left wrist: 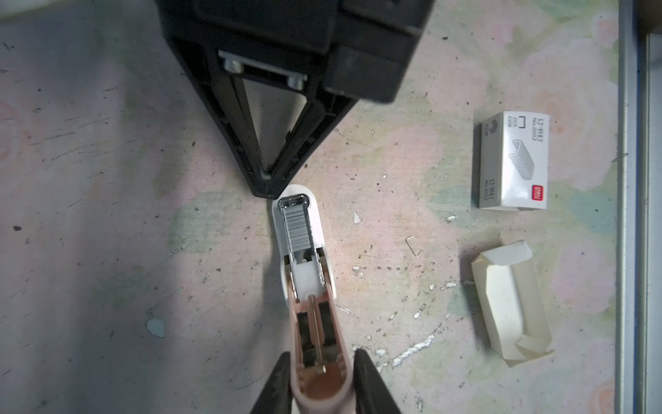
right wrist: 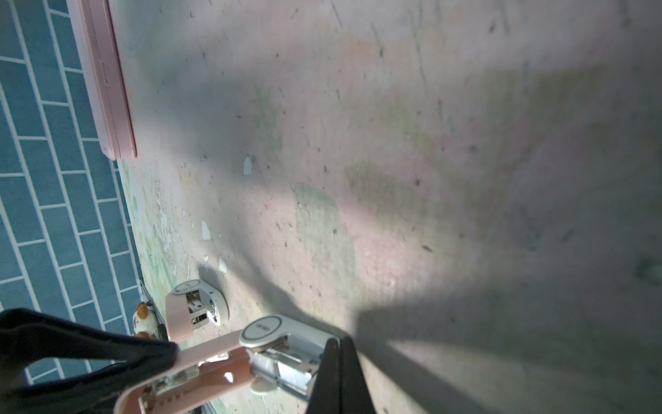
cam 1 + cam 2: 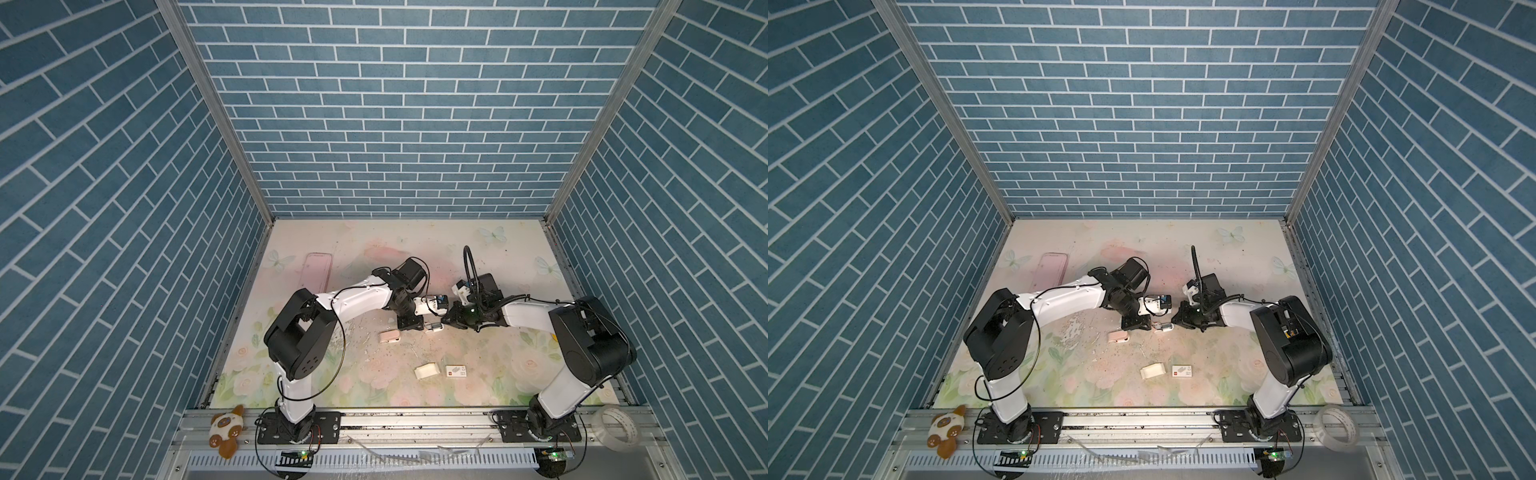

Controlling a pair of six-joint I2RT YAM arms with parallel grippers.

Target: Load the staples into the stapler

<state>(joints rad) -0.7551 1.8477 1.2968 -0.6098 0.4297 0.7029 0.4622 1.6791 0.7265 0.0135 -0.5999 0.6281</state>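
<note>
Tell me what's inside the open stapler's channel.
In the stapler, a strip of staples fills the channel's front, a white pusher behind it. The pink lid covers the rear.

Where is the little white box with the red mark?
In both top views the red-marked sleeve lies flat on the table, toward its front edge and right of centre, just right of the white cardboard tray and not touching it.
</note>
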